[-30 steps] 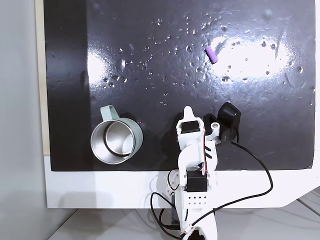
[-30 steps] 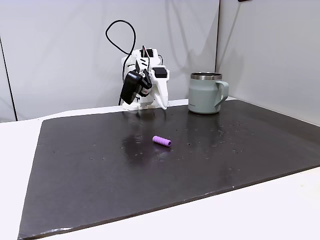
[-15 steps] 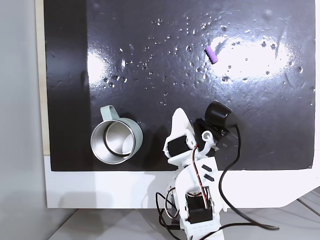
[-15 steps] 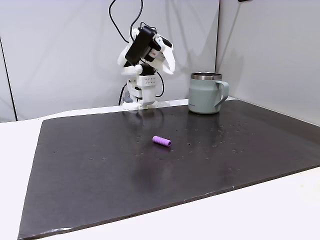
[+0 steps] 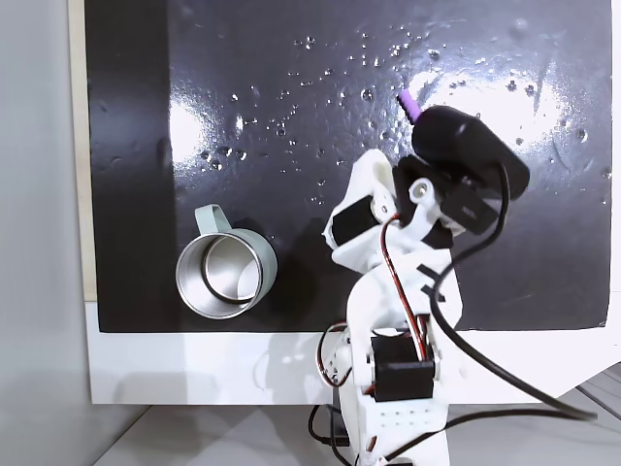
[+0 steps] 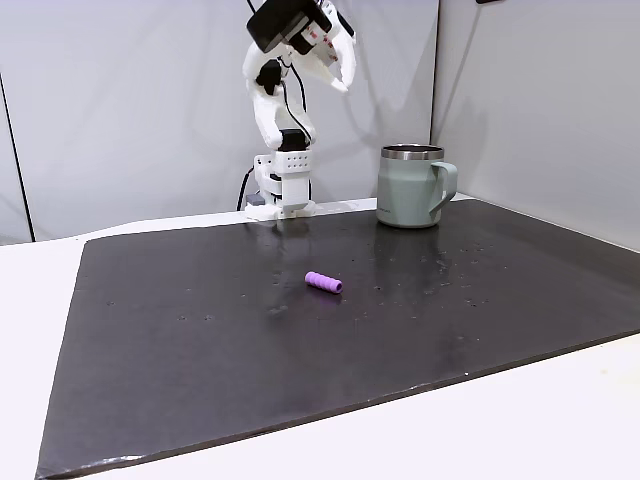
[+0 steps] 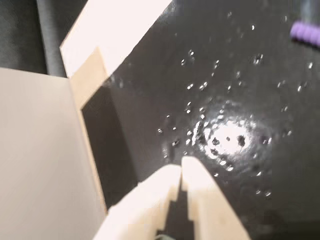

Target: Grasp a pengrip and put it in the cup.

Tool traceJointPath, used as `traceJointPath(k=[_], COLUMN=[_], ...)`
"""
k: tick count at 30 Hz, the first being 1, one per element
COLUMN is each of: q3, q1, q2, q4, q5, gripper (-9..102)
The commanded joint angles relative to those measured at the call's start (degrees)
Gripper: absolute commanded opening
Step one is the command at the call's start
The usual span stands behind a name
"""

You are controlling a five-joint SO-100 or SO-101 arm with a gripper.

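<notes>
Purple pengrip, one, lies on the mat; one cup stands apart; hand pinched together, empty

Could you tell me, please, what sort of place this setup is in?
Probably a home or hobby test bench: a small white 3D-printed-looking arm with loose cables stands at the edge of a black mat on a white table, with plain white panels behind. A mug and a purple grip are the props.

bright, even | glare on black mat | wrist view blurred
</notes>
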Motion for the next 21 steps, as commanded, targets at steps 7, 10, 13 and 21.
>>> traceJointPath(k=[7, 10, 13, 21], q3=[-25.58, -30.15, -35.24, -46.41], q1=[2.81, 3.43, 4.57, 8.61], q2=[-21.8, -26.81, -31.82, -44.12], q4=[10.72, 14.41, 18.54, 24.26], q5=[-21.01, -26.28, -31.55, -45.44], gripper=[0, 0, 0, 0])
